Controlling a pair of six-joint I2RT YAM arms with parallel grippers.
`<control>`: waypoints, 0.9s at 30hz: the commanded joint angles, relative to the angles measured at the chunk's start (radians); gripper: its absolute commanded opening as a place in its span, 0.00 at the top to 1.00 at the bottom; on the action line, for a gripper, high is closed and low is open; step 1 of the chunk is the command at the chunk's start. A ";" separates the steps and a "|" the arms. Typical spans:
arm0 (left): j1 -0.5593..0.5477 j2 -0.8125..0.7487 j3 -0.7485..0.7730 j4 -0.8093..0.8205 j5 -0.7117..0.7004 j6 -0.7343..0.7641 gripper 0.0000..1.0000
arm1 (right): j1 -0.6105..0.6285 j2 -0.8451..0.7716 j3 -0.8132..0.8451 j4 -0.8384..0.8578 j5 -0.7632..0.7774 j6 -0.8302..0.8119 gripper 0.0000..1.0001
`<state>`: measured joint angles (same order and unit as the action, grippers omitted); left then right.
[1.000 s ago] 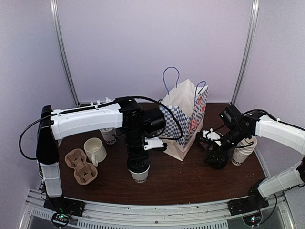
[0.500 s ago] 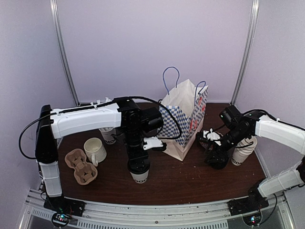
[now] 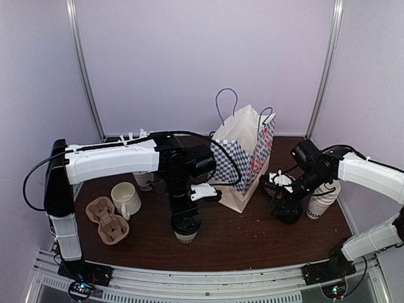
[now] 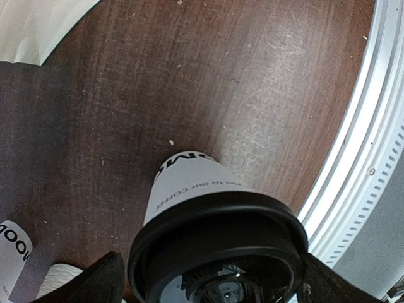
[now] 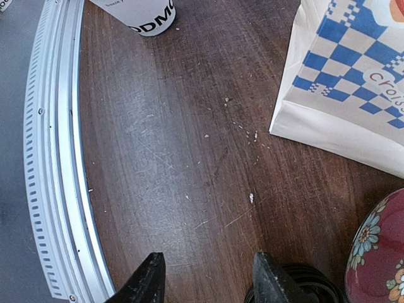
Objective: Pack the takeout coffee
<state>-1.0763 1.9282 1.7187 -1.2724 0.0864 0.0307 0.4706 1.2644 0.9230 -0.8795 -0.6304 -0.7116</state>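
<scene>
A white takeout coffee cup (image 3: 185, 237) with a black lid (image 4: 218, 246) and black lettering stands near the table's front edge. My left gripper (image 3: 185, 225) is down over it from above. In the left wrist view my left gripper (image 4: 211, 281) has one finger on each side of the lid, open, with a sliver of table showing at the left finger. A second cup (image 3: 144, 180) stands behind my left arm. My right gripper (image 3: 285, 213) hovers open and empty over bare table (image 5: 208, 281). The front cup's base (image 5: 142, 12) shows at the top of the right wrist view.
A blue-checked paper bag (image 3: 243, 158) stands open mid-table. A cream mug (image 3: 126, 199) and a brown cup carrier (image 3: 107, 221) sit at left. A stack of white paper cups and a red floral bowl (image 5: 379, 252) are by my right gripper. The metal rail (image 5: 53, 158) runs along the front edge.
My left gripper has lowered over the front cup, so less of the cup shows below it. The right arm has not moved.
</scene>
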 commanded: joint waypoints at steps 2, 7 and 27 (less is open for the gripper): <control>0.001 -0.045 -0.020 0.046 -0.042 -0.018 0.02 | -0.001 0.010 0.018 -0.015 -0.025 -0.008 0.49; 0.001 -0.076 -0.013 0.040 -0.071 -0.010 0.02 | -0.001 0.013 0.023 -0.017 -0.029 -0.003 0.49; 0.097 -0.271 -0.106 0.194 -0.191 -0.199 0.02 | 0.035 0.002 0.236 -0.099 -0.135 0.210 0.52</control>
<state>-1.0245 1.7298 1.6699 -1.1942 -0.1051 -0.0513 0.4778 1.2858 1.0672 -0.9241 -0.7044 -0.6033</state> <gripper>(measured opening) 0.975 0.484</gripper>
